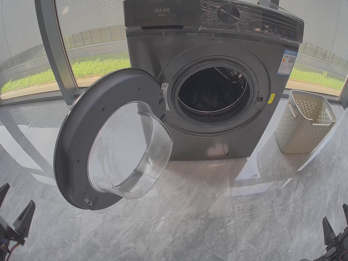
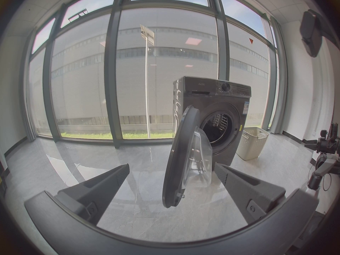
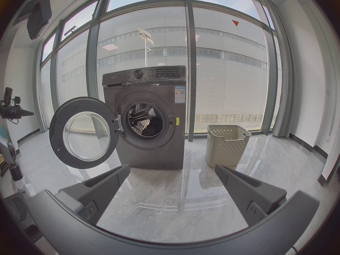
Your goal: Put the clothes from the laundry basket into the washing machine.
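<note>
Your left gripper [image 1: 16, 202], right gripper [image 1: 335, 214]: wide, empty. Laundry basket [image 1: 301, 135] at 2 o'clock looks empty; peek inside before pushing door [image 1: 90, 127], 10 o'clock.

The glossy grey marble floor [image 1: 203, 214] is carrying the washing machine [image 1: 203, 48] at the far centre, with the laundry basket [image 1: 297, 138] standing just to its right.

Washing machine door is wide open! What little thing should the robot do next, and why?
Probably bring the left end effector up to the outer edge of the open door, ready to push it shut. The basket looks empty, dark clothes already lie inside the washing machine, and it and the right end effector are both open, holding nothing.
</note>
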You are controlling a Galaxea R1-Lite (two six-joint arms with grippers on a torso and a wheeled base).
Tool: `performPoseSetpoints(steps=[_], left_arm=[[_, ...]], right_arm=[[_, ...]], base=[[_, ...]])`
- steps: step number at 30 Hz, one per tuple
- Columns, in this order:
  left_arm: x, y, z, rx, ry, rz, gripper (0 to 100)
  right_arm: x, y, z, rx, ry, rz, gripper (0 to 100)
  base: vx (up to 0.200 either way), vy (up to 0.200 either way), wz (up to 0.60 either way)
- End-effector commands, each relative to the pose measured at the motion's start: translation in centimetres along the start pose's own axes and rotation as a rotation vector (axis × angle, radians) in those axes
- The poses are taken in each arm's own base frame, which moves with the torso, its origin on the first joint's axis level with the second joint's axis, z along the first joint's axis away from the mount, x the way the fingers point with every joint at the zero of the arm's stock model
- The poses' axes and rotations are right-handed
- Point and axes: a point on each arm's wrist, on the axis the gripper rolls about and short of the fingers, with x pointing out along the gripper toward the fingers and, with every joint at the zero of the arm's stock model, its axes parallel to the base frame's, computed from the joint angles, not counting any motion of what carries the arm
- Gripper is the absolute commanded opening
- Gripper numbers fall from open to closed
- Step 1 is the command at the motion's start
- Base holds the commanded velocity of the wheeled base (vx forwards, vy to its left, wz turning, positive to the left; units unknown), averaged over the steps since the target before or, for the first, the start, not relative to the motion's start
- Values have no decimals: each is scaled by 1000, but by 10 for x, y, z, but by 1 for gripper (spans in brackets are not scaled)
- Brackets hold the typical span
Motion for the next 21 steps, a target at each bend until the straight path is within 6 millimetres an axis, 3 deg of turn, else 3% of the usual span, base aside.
performPoseSetpoints(steps=[1,6,8,12,16,21], left_arm=[[71,1,18,-7,178,-88,100],[110,0,17,-14,265,-130,100],[114,0,17,-15,274,-138,100],[141,0,17,-21,304,-166,100],[152,-2,15,-26,289,-204,100],[149,-18,19,-33,251,-378,100]], right_arm=[[0,0,-5,0,2,1,100],[0,0,-5,0,2,1,100],[0,0,-5,0,2,1,100],[0,0,-5,0,2,1,100],[0,0,-5,0,2,1,100],[0,0,-5,0,2,1,100]], base=[[0,0,0],[0,0,0],[0,0,0],[0,0,0],[0,0,0],[0,0,0]])
